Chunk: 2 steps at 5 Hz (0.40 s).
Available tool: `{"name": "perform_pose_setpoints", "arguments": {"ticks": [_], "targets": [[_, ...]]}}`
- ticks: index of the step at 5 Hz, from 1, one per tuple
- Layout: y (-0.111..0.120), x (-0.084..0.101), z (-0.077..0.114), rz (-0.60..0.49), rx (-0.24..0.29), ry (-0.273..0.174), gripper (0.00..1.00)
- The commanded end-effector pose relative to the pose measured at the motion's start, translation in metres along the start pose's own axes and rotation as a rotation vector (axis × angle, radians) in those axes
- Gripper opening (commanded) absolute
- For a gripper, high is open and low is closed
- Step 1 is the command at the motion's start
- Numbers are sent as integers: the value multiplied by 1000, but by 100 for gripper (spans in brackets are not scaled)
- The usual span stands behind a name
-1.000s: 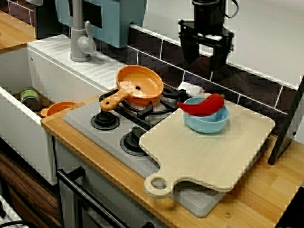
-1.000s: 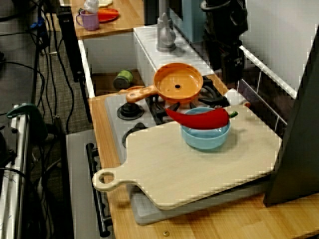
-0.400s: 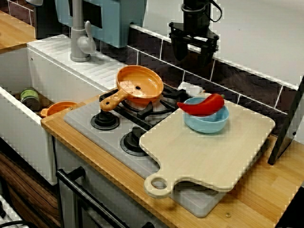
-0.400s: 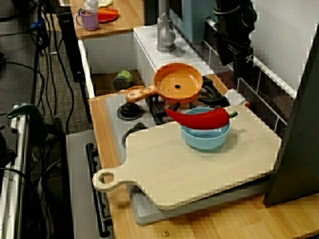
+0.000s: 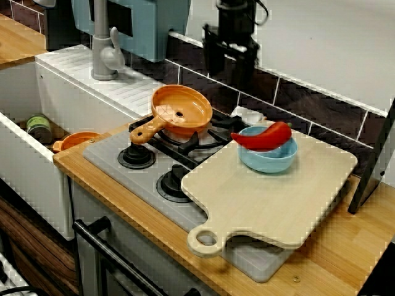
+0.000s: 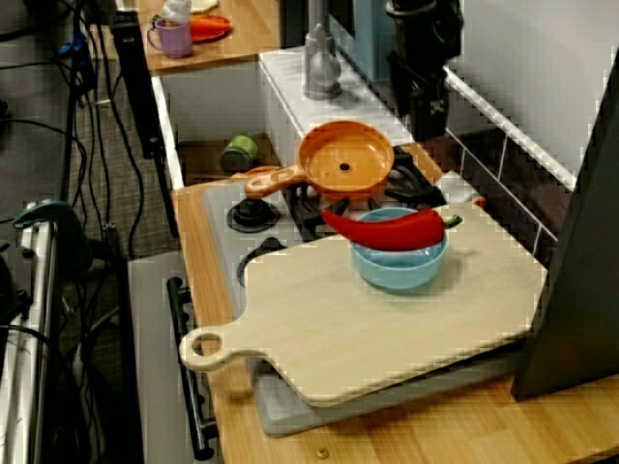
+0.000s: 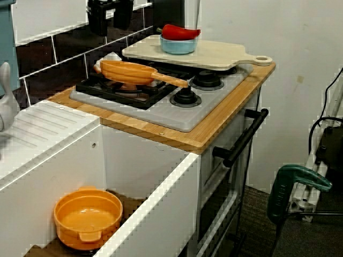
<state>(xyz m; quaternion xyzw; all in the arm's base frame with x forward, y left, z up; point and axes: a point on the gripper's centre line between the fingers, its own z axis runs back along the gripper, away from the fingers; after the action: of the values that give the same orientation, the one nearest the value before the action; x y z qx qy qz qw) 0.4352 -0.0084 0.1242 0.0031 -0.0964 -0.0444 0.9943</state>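
Gripper (image 5: 229, 69) hangs near round, glossy orange pan (image 5: 182, 111).

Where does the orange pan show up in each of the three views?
Front view: orange pan left of centre, handle toward lower left.
Right-end view: pan at upper centre, handle pointing left.
Left-end view: pan at upper left, handle pointing right.
Shared landmark: the blue bowl holding the red pepper, next to the pan.
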Motion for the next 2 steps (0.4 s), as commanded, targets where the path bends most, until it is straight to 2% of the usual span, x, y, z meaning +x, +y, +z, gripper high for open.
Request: {"name": "perform_pose_setpoints", "arguments": {"ticks": [1,2], "targets": [[25,-22,50,-9,-11,-27,100],[40,-33,57,8,-38,2,100]]}}
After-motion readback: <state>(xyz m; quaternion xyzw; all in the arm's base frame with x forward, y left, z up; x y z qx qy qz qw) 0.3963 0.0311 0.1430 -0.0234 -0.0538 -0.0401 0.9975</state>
